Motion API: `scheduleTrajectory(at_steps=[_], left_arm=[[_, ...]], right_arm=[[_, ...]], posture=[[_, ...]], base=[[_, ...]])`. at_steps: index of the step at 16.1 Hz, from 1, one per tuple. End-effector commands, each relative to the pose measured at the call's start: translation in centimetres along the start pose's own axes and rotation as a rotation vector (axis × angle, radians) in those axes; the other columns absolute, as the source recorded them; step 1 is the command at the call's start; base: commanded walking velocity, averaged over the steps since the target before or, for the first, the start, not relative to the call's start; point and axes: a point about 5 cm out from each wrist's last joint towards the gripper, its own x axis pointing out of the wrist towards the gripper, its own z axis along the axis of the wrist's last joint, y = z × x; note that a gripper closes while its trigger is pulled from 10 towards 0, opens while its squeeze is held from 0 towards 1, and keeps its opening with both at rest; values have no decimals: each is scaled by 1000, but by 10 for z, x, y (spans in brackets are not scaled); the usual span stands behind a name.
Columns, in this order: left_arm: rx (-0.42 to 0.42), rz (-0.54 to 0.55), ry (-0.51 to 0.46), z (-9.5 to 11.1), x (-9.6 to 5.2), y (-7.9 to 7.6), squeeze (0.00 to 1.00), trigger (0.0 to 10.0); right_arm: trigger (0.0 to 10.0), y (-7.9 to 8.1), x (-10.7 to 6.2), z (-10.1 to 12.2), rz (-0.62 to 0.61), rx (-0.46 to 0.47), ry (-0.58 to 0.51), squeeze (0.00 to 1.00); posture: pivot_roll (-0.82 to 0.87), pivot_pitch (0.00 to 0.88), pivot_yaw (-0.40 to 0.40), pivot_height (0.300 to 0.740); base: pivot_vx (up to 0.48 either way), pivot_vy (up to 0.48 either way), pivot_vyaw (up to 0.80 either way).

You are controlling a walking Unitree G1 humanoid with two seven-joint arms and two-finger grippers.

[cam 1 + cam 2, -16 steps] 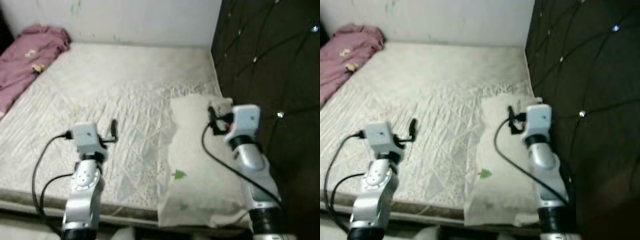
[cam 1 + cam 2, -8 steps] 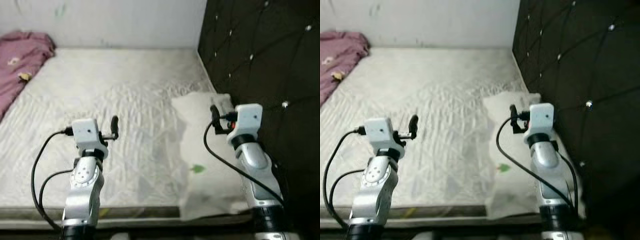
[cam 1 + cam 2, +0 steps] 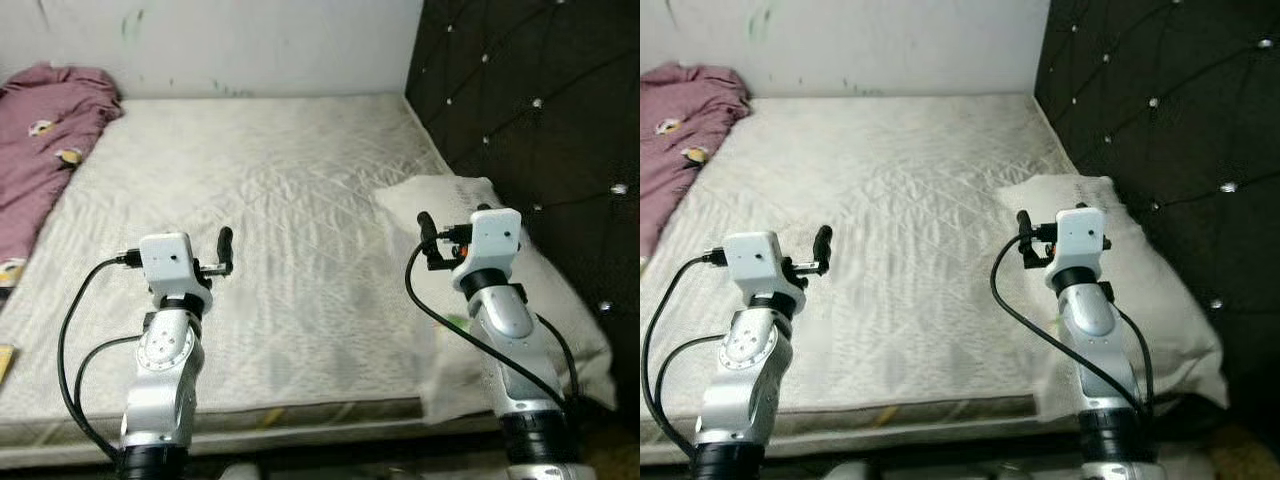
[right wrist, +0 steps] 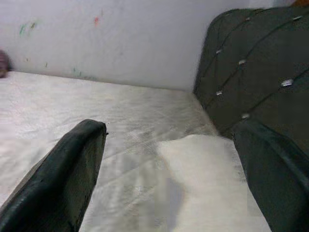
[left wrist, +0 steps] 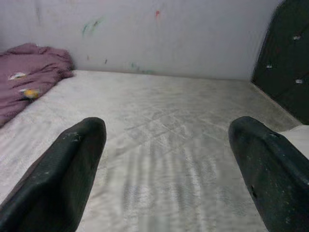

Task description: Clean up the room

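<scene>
- My left hand (image 5: 164, 159) hangs in the air over the near part of the mattress (image 3: 270, 200), its two black fingers (image 5: 67, 169) spread wide with nothing between them.
- My right hand (image 4: 169, 169) is raised to about the same height, fingers (image 4: 67, 169) just as wide apart and holding nothing.
- Straight ahead of my left hand the quilted white mattress runs on to a pale wall (image 5: 169, 34) marked with small green and red smudges.
- Ahead of that hand and off to its left, a crumpled purple blanket (image 3: 45, 130) lies bunched along the left side of the bed from the wall towards the near edge, well apart from both hands.
- A white pillow (image 3: 530, 290) lies under and just to the right of my right hand, along the right edge of the mattress; its far end shows beyond my right fingers.
- To the right of my right hand, beside the pillow, stands a dark tufted headboard (image 3: 540, 90) studded with shiny buttons.
- At the near left edge, past my left arm, a small yellowish thing (image 3: 4, 362) lies on the mattress; I cannot tell what it is.
</scene>
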Motion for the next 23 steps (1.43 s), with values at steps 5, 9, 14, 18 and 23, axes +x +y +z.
scheduleTrajectory(at_steps=[5, 9, 14, 18, 23], left_arm=[[6, 10, -6, 2, 1, 4, 0, 10000], [11, 12, -3, 2, 1, 6, 0, 10000], [10, 11, 7, 0, 0, 6, 0, 10000], [14, 13, 6, 0, 0, 6, 0, 10000], [21, 1, 6, 0, 0, 3, 0, 10000]], right_arm=[[10000, 9, 3, 8, 37, 1, -27, 0], [10000, 9, 3, 7, 35, 1, -22, 0], [10000, 10, 2, 2, 32, 5, 6, 0], [10000, 8, 4, 1, 27, 8, 17, 0], [10000, 12, 2, -4, 38, 2, 38, 0]], posture=[[21, 0, 9, 740], [19, 0, 11, 740], [21, 0, 16, 740], [19, 0, 14, 740], [19, 0, 14, 740]], base=[[0, 480, 0], [0, 480, 0], [0, 480, 0], [0, 480, 0], [0, 480, 0]])
